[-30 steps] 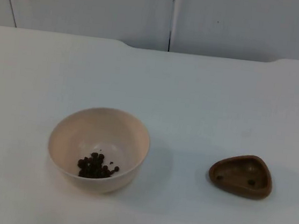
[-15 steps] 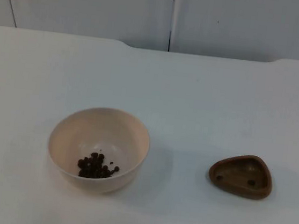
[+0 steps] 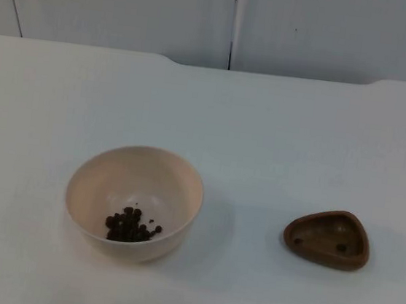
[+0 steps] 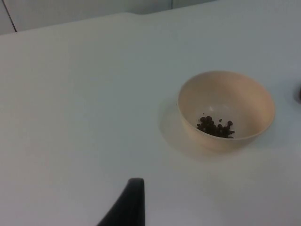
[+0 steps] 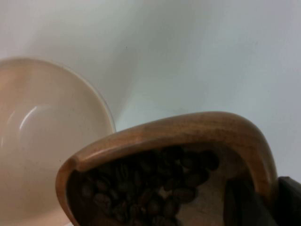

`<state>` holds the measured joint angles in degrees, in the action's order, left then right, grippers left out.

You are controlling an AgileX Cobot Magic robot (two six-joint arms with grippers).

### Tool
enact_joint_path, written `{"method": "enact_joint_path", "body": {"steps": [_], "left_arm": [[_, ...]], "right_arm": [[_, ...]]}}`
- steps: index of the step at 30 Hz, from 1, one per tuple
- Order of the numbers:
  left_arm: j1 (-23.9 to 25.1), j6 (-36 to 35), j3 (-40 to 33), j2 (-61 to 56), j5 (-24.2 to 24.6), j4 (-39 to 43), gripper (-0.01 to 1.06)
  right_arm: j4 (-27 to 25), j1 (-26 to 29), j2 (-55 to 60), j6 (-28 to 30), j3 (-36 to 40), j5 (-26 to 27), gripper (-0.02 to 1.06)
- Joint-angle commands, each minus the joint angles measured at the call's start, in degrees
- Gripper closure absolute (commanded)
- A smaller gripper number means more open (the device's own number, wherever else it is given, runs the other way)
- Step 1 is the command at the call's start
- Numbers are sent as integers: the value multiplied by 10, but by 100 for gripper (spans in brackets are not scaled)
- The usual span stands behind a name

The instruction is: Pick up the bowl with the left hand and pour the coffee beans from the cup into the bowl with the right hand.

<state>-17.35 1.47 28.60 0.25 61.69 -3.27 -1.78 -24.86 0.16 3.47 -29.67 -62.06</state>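
On the table (image 3: 279,131), the bowl (image 3: 133,201), holding coffee beans (image 3: 131,226), and the cup (image 3: 327,238) sit unmoved and well apart, so pouring looks done. The right gripper (image 5: 254,202) is clear of the cup. The left gripper (image 4: 129,205) waits left of the bowl. I cannot tell either's jaws.

Beans (image 3: 131,226) in bowl (image 3: 105,174) — cup (image 3: 327,238) apart

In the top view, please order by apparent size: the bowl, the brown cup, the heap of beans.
Largest: the bowl.
Then: the brown cup.
Smallest: the heap of beans inside the bowl.
No two look alike in size.
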Motion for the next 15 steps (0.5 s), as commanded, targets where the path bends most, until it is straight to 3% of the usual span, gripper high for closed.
{"method": "enact_joint_path", "body": {"steps": [1, 15], "left_arm": [[1, 1, -3, -2, -1, -2, 0], [1, 1, -3, -2, -1, -2, 0]], "right_arm": [[1, 3, -2, 1, 1, 3, -1], [1, 86, -2, 1, 1, 3, -1]]}}
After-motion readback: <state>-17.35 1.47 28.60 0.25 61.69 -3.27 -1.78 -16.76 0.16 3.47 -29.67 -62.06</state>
